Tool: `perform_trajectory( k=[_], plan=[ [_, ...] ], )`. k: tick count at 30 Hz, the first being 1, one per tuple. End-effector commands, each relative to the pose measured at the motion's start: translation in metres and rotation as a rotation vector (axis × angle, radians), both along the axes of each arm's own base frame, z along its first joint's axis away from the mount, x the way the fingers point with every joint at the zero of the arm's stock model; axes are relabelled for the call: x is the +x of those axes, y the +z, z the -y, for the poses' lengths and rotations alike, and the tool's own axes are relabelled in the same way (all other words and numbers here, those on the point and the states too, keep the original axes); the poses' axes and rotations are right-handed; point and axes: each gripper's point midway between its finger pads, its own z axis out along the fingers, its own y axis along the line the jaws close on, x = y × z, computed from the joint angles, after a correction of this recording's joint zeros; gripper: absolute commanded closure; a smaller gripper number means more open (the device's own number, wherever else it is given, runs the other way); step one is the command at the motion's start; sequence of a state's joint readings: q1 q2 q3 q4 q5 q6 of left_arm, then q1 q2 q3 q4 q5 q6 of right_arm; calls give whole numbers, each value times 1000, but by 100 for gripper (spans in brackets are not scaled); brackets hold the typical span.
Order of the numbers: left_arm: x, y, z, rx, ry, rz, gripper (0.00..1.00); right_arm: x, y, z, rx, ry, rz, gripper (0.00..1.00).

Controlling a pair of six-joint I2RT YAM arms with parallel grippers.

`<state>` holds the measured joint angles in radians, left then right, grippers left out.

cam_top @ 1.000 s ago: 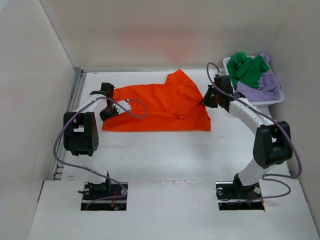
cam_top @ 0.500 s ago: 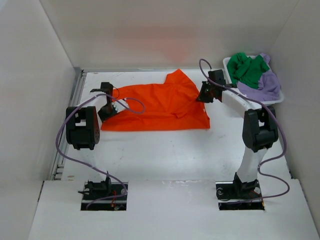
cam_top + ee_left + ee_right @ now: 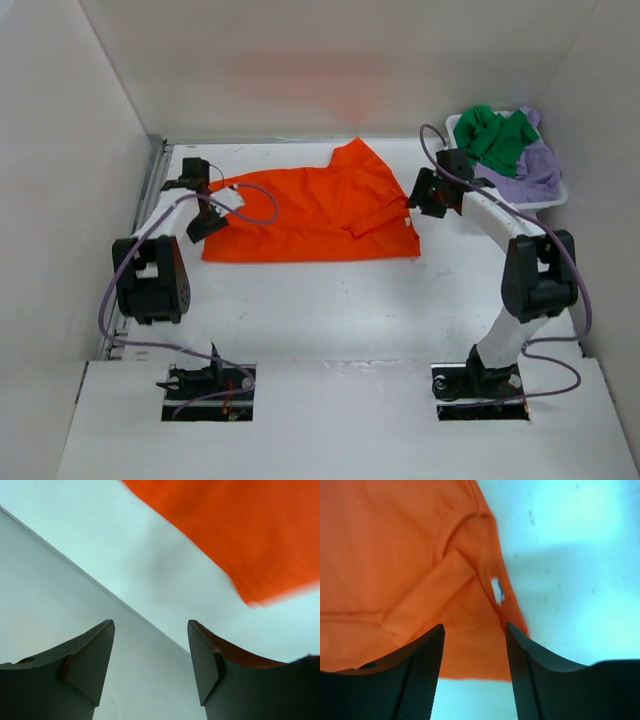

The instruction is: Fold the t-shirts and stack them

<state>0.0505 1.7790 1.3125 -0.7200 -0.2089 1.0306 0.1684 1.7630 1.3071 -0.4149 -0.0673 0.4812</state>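
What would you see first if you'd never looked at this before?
The bright orange t-shirt spread out in the middle of the white table jumps out first. Next come the left end effector and the right end effector, both open, one at each end of it. In the far right corner, a green t-shirt and a lavender t-shirt are bunched in a white basket.

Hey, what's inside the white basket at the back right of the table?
The basket holds a crumpled green t-shirt and a lavender t-shirt, heaped together. Its floor and anything under them are covered.
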Motion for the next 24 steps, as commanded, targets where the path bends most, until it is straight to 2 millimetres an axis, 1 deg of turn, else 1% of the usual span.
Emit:
perform_trajectory(
  k=[1, 2, 5, 7, 9, 12, 15, 17, 18, 20, 22, 23, 24],
  plan=[
    [-35, 4, 44, 25, -276, -38, 40, -32, -1, -1, 2, -26, -15, 42],
    [-42, -6, 49, 41, -301, -54, 40, -42, -6, -2, 4, -30, -29, 42],
    [-49, -32, 58, 74, -328, -76, 40, -62, -25, -4, 33, -57, -61, 40],
    [-43, -43, 59, 92, -328, -67, 40, -70, -37, -6, 58, -72, -81, 40],
    [-31, -50, 55, 111, -310, -51, 40, -74, -43, -8, 77, -79, -88, 40],
    [-14, -57, 50, 132, -274, -33, 40, -74, -52, -13, 92, -79, -104, 40],
    [-10, -65, 48, 131, -251, -40, 41, -73, -64, -19, 116, -80, -131, 41],
    [-12, -70, 51, 125, -254, -53, 48, -73, -67, -22, 134, -82, -137, 47],
    [-15, -73, 52, 121, -254, -63, 55, -74, -67, -23, 144, -80, -137, 54],
    [-23, -79, 54, 112, -254, -84, 72, -77, -67, -24, 152, -79, -143, 74],
    [-31, -84, 53, 110, -250, -106, 84, -81, -67, -24, 153, -76, -147, 91],
    [-35, -85, 52, 111, -246, -116, 90, -84, -66, -24, 154, -75, -147, 96],
    [-39, -85, 48, 113, -237, -128, 94, -87, -65, -23, 154, -75, -147, 98]
  ],
)
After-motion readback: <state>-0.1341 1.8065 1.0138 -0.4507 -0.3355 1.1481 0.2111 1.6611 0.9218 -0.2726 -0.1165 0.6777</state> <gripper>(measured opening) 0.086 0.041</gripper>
